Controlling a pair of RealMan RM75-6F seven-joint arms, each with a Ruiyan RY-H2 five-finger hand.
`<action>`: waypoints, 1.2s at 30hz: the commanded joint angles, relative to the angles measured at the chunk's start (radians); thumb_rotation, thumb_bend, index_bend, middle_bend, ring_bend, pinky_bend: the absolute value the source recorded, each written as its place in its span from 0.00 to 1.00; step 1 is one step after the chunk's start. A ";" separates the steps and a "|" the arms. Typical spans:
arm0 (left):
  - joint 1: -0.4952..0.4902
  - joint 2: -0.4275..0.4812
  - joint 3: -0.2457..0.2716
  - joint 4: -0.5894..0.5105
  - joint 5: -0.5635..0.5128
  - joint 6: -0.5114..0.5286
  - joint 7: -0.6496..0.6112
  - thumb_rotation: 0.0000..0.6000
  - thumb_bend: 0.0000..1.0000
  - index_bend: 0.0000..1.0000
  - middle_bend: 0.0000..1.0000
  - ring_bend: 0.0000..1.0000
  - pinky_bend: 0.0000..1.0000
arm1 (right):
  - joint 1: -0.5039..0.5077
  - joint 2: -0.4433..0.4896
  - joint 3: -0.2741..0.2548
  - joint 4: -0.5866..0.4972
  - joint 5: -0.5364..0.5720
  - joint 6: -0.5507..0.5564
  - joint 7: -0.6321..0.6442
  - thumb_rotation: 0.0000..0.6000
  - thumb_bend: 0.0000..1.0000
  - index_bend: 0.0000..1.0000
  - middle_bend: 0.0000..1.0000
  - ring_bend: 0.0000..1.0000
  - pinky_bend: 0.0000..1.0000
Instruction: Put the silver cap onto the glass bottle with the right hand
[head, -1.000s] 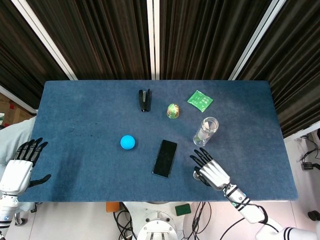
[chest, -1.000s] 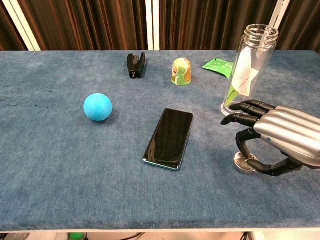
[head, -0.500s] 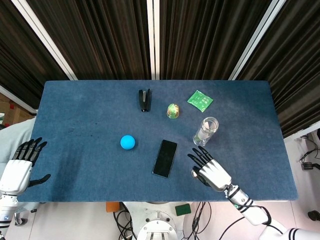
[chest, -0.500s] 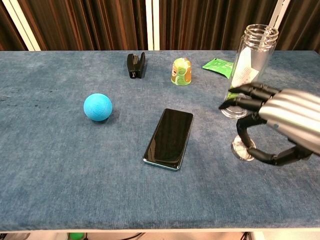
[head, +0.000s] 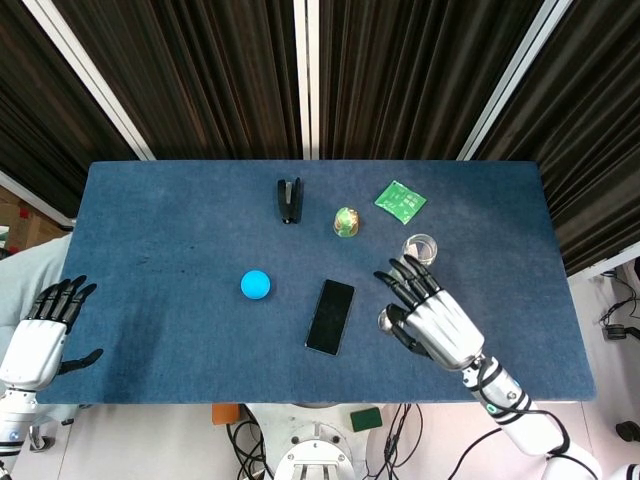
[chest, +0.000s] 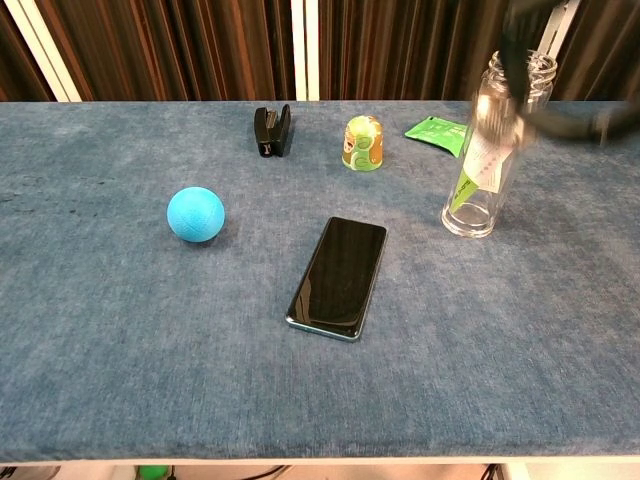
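Note:
The clear glass bottle (chest: 483, 170) stands upright and uncapped on the blue table at the right, with paper inside it. In the head view the bottle (head: 419, 245) is partly hidden by my raised right hand (head: 435, 322). That hand pinches the small silver cap (head: 385, 320) between its thumb and a finger, lifted off the table just in front and left of the bottle. In the chest view my right hand (chest: 521, 45) is only a dark blur around the bottle's neck. My left hand (head: 45, 325) hangs open off the table's left edge, holding nothing.
A black phone (chest: 338, 276) lies in the middle, left of the bottle. A blue ball (chest: 195, 213) sits further left. At the back are a black stapler (chest: 271, 131), a small green-yellow jar (chest: 363, 143) and a green packet (chest: 436, 131).
My right hand closed on the silver cap on the table, then lifted it up and back toward the bottle's top. The cap is off the table. The left hand stayed still.

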 joint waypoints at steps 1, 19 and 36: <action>-0.001 0.002 -0.001 -0.001 0.002 0.002 0.000 1.00 0.05 0.10 0.05 0.01 0.09 | 0.061 0.134 0.124 -0.136 0.243 -0.097 -0.082 1.00 0.41 0.66 0.10 0.00 0.00; -0.011 0.012 -0.004 -0.024 -0.009 -0.021 0.014 1.00 0.05 0.10 0.05 0.01 0.09 | 0.347 0.268 0.265 -0.151 1.021 -0.212 -0.335 1.00 0.41 0.67 0.09 0.00 0.00; -0.017 0.012 -0.003 -0.017 -0.020 -0.039 0.004 1.00 0.05 0.10 0.05 0.01 0.09 | 0.437 0.208 0.187 -0.052 1.108 -0.239 -0.309 1.00 0.41 0.68 0.09 0.00 0.00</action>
